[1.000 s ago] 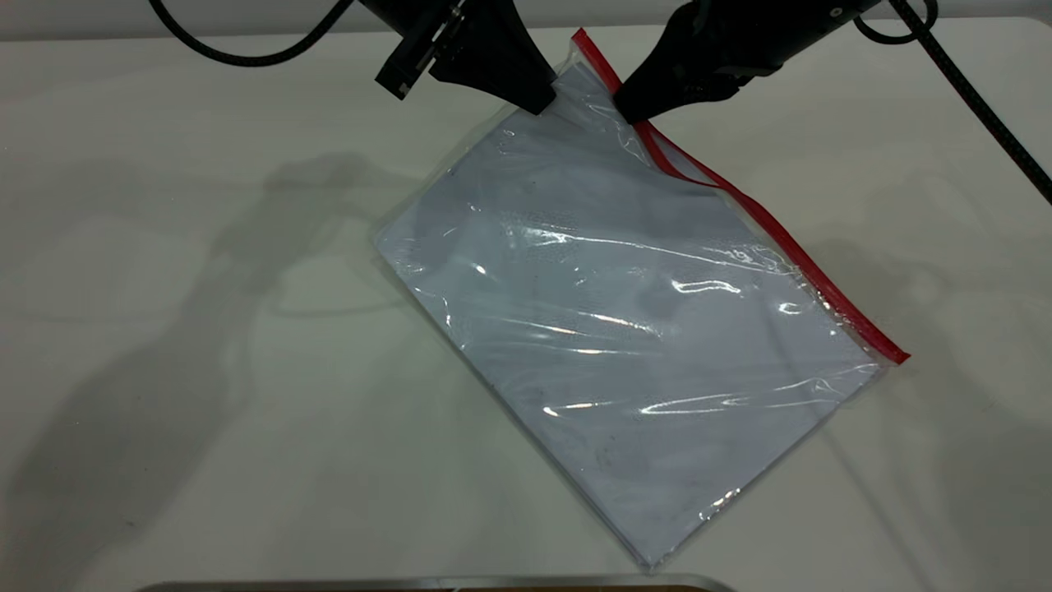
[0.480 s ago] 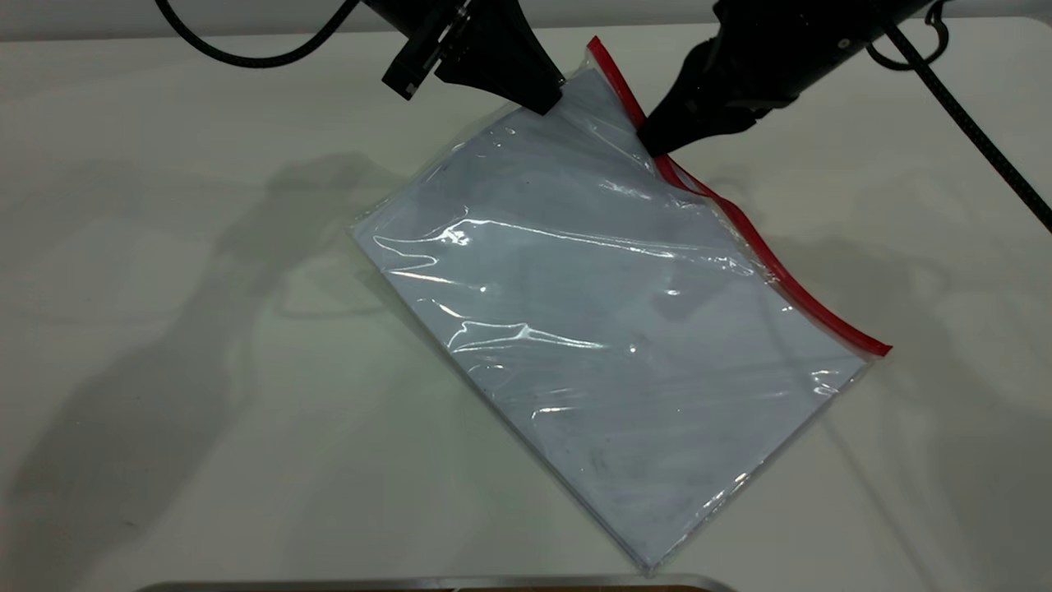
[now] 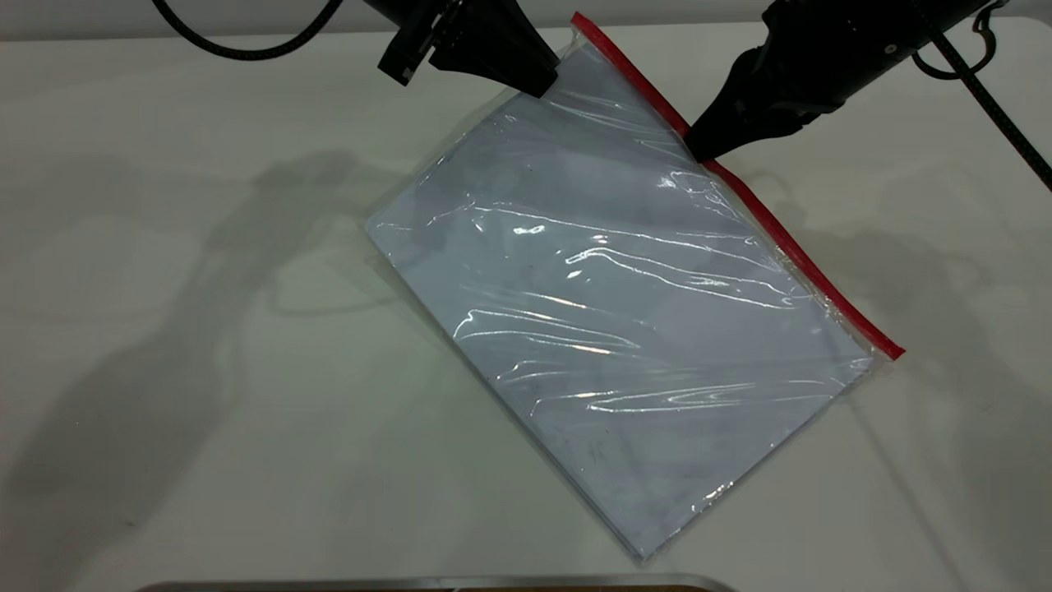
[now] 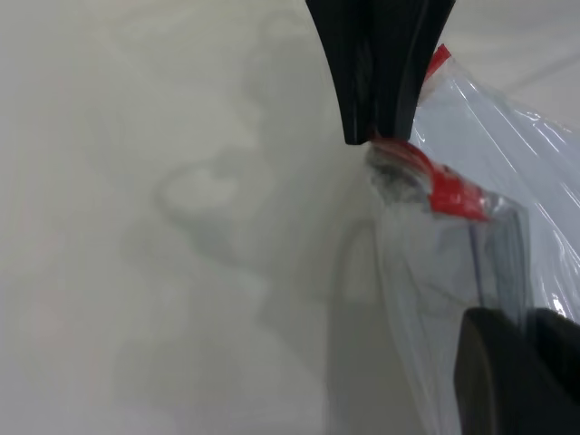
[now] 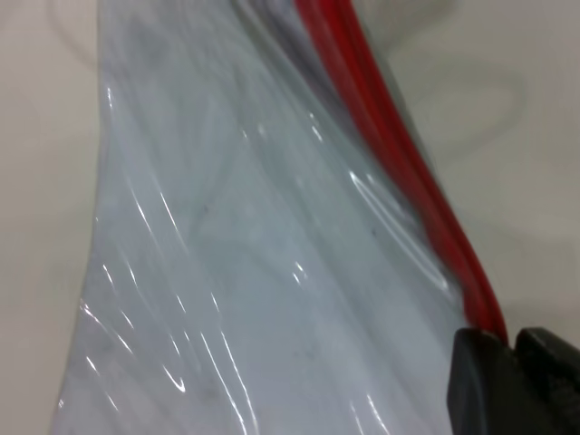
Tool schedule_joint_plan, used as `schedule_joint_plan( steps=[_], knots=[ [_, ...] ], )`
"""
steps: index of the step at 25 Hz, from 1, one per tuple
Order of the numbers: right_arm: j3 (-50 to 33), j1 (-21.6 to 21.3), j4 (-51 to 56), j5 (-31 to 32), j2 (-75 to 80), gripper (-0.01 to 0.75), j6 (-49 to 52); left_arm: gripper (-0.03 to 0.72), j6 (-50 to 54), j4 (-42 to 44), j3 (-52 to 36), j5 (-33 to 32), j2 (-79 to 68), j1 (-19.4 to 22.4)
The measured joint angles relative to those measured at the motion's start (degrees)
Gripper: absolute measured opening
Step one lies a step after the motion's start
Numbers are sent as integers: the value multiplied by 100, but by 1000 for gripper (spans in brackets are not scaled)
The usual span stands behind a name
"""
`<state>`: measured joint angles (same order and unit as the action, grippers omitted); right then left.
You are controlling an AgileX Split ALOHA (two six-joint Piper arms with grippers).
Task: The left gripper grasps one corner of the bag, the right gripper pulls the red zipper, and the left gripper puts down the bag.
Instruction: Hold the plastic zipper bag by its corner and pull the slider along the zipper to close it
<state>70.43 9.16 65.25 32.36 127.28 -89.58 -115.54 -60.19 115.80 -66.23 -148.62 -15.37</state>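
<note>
Bright, even overhead light washes the pale tabletop, which carries broad soft grey shadows of the arms at its left and right. The glossy bag throws thin white streaks of glare along its wrinkles. The exterior view is sharp. Both wrist views are soft: the red zipper blurs up close, and the left end effector looks dark and featureless
</note>
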Motion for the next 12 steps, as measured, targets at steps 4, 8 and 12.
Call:
schedule_joint_plan(
  steps=[4,8,12],
  knots=[
    [0,-7,-177,-44,0,52,78,49,11,17,0,0,0,0],
    [0,-52,-693,-37,0,53,687,49,218,63,0,91,0,47],
    [0,-258,-1670,51,46,56,1686,49,407,302,0,188,0,162]
  ],
)
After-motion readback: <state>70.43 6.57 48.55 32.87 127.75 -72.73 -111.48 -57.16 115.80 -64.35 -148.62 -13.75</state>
